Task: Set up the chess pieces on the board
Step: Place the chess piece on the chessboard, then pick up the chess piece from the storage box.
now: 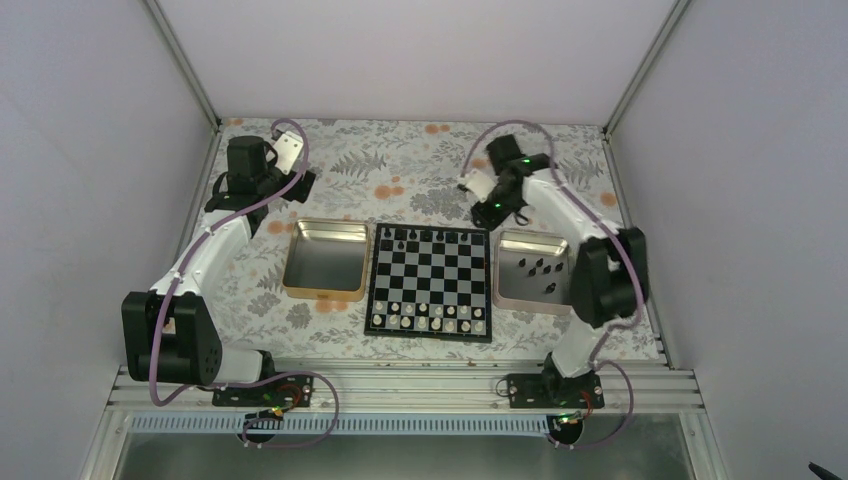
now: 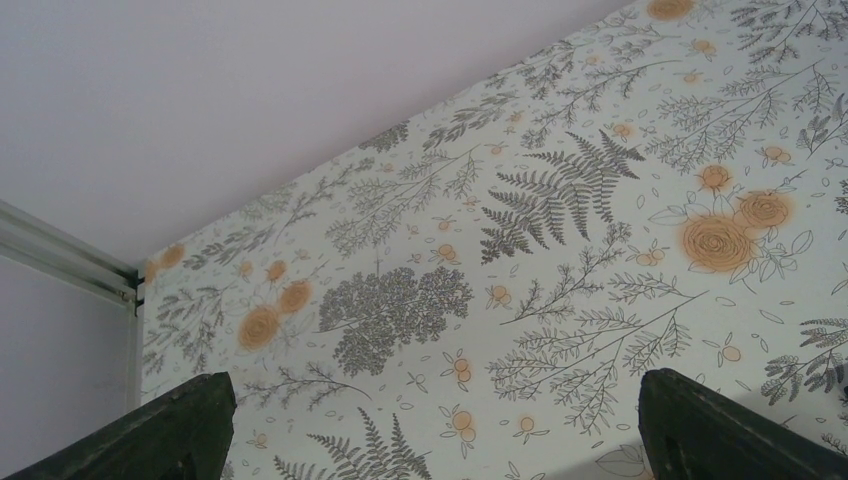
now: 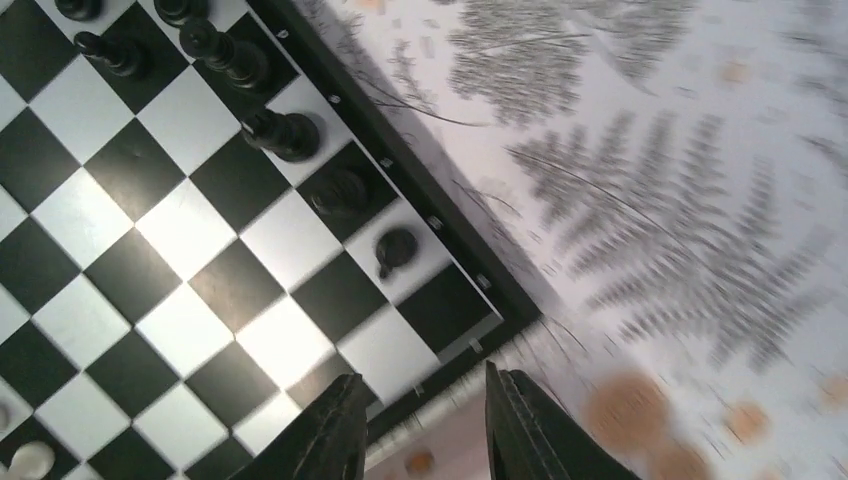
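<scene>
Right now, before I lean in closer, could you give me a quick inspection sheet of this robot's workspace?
Surface: floral tablecloth, lying flat.
Job's things: board centred; black chess pieces along its far row, more loose in the silver tray.
Clutter: gold tray left of the board; white pieces on the near rows.
Grippers: left gripper open over bare cloth; right gripper slightly open, holding nothing, by the board's far right corner.
Cables: purple cables run along both arms.
Surroundings: pale walls, metal frame.

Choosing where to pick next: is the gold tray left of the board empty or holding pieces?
Empty: in the top view the gold tray shows only bare metal inside, nothing lying in it.
</scene>
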